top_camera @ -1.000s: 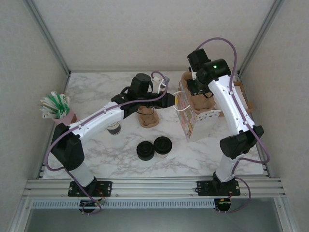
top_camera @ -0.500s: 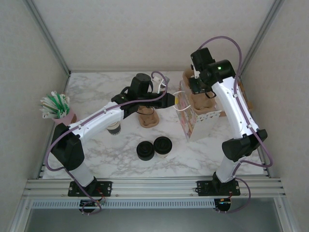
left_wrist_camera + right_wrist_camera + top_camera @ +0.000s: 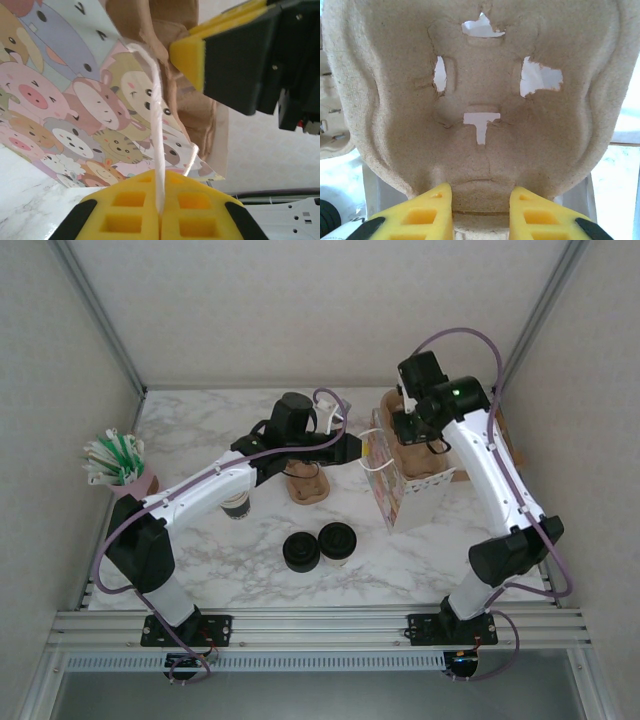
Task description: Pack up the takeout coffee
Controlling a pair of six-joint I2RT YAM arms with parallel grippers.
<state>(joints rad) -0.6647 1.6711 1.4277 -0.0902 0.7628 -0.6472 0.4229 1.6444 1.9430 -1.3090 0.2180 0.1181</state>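
Right gripper [image 3: 481, 192], part open at the brown moulded-pulp carrier [image 3: 485, 75], has edged right, likely bag-bound; left gripper [image 3: 160, 190] pinches the cartoon-printed paper bag [image 3: 60, 110] by its white string [image 3: 156, 110].

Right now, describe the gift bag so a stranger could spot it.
On the marble table, look right of centre, between the two arms. The bag stands with its white cord handle pinched in the left claw. Only it has a cartoon animal print; the pulp trays beside it are plain brown.
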